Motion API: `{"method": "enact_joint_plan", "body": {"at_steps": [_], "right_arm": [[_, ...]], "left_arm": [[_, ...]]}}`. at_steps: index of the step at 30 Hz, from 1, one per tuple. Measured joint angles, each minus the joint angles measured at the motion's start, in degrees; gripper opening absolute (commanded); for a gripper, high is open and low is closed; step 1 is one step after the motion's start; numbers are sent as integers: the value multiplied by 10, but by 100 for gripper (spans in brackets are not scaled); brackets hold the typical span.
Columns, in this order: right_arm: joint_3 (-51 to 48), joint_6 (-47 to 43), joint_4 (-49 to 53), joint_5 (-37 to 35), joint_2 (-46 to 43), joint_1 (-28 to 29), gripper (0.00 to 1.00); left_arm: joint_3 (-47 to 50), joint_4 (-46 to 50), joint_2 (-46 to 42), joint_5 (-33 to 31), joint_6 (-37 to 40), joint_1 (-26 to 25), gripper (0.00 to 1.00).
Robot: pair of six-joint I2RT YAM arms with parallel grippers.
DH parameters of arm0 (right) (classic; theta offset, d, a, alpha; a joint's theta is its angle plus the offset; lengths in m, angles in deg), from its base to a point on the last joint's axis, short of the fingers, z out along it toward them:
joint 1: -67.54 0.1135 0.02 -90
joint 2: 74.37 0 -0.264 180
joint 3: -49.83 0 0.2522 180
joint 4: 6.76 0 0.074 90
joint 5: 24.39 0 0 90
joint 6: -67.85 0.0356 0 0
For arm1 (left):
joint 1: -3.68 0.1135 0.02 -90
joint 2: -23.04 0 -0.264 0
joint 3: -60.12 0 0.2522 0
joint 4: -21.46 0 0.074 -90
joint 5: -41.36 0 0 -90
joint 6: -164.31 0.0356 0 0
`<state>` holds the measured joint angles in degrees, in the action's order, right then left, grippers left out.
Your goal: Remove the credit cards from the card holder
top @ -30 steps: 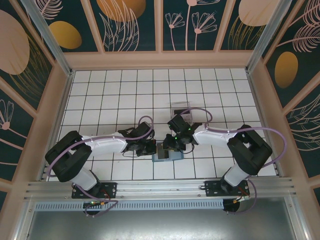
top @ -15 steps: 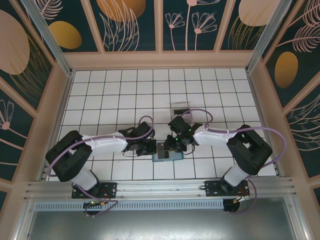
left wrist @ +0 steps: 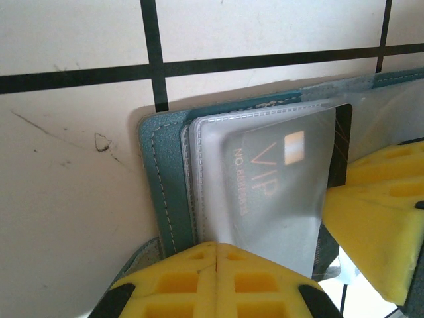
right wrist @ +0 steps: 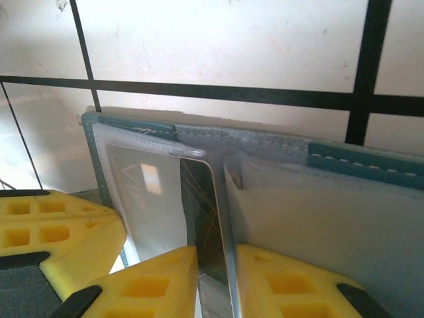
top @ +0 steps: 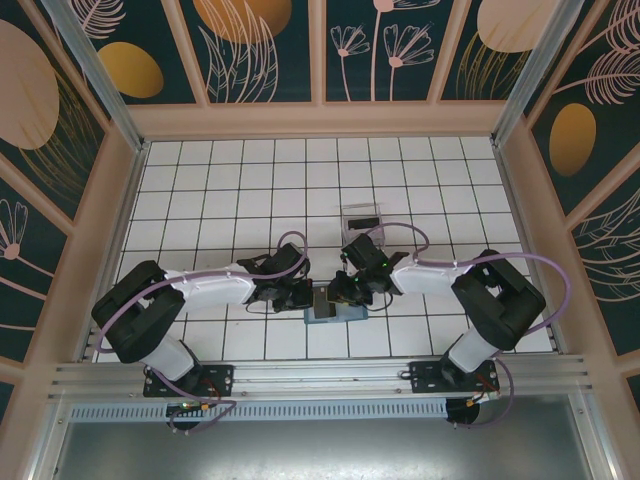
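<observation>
Watching the feeds from my desk, here's what I've got. The white tiled table point(top: 200, 180) takes up the whole cell. The left arm point(top: 200, 285) and right arm point(top: 460, 275) both reach inward and meet near the middle of the near rows. A clear tray point(top: 362, 217) sits a little further back, just behind the right arm's wrist and apart from the action.

The card holder point(top: 335, 312) lies open and flat on the tiles between the two wrists, teal edge and stitching showing on the left wrist cam point(left wrist: 165, 172). A clear sleeve point(left wrist: 218, 199) lies over its panel. A dark card point(left wrist: 278, 179) with "VIP" printed on it is tucked in the sleeve, and one edge pokes out as a dark strip point(right wrist: 205, 218).

The left gripper point(left wrist: 215, 255) has its yellow pads clenched flush together at the holder's edge, but I can't tell if they've pinched anything. The right gripper point(right wrist: 215, 265) has a narrow gap with that dark strip running through it, and I honestly can't tell whether it's clamped.
</observation>
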<state>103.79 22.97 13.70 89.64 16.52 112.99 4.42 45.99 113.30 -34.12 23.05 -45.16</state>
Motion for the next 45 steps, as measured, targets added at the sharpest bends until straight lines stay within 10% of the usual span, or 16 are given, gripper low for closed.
{"method": "enact_joint_plan", "body": {"at_steps": [45], "right_arm": [[-52, 0, 22, 19, -108, -50, 6]], "left_arm": [[-9, 0, 10, 0, 2, 0, 0]]}}
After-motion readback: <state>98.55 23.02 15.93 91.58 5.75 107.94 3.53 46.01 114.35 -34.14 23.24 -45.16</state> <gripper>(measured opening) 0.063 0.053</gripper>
